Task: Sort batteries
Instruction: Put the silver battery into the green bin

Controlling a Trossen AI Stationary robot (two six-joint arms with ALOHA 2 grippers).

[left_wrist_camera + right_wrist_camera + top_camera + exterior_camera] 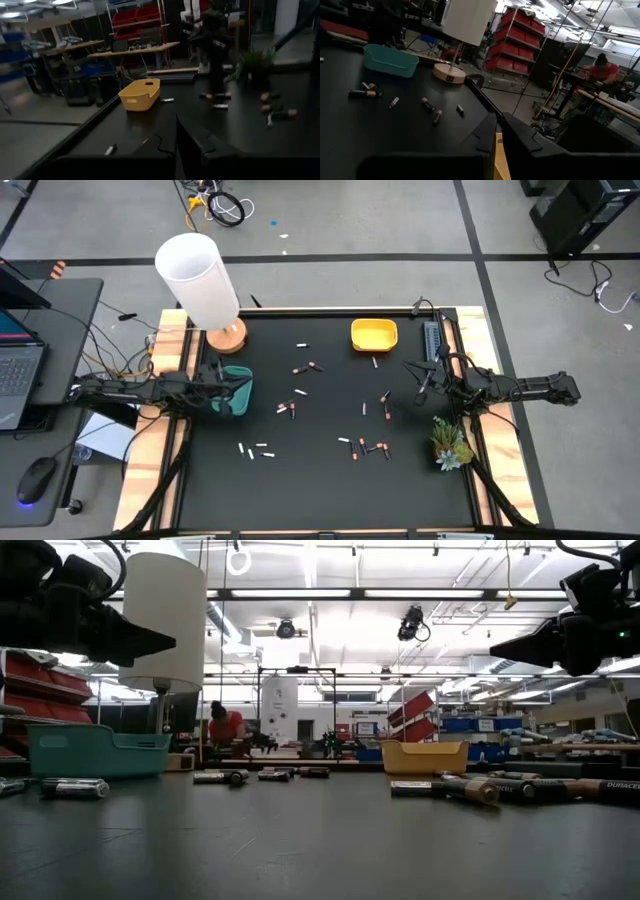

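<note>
Room: big workshop behind, red bins on shelving, ceiling strip lights, a person (604, 67) in red at a far bench.
Table: black mat (320, 480), wood strips down both long edges.
Left gripper (243, 386): hovering over the teal bin (236, 392), fingers together, nothing in them.
Right gripper (420, 394): up off the mat, just short of the plant (449, 444), fingers together too, holding nothing.
Batteries (372, 448): loose all over the mat between the two grippers, none in either bin as far as can be told.
Nearest to right gripper: a couple of dark ones (385, 397) just inboard of it.
Nearest to left gripper: dark pair (288, 409) just past the teal bin, white ones (257, 450) further toward the near edge.
Yellow bin (373, 334): far edge, closer to the right gripper, one white battery (375, 363) just beside it.
Lamp (201, 283): white shade, wood base, right behind the teal bin.
</note>
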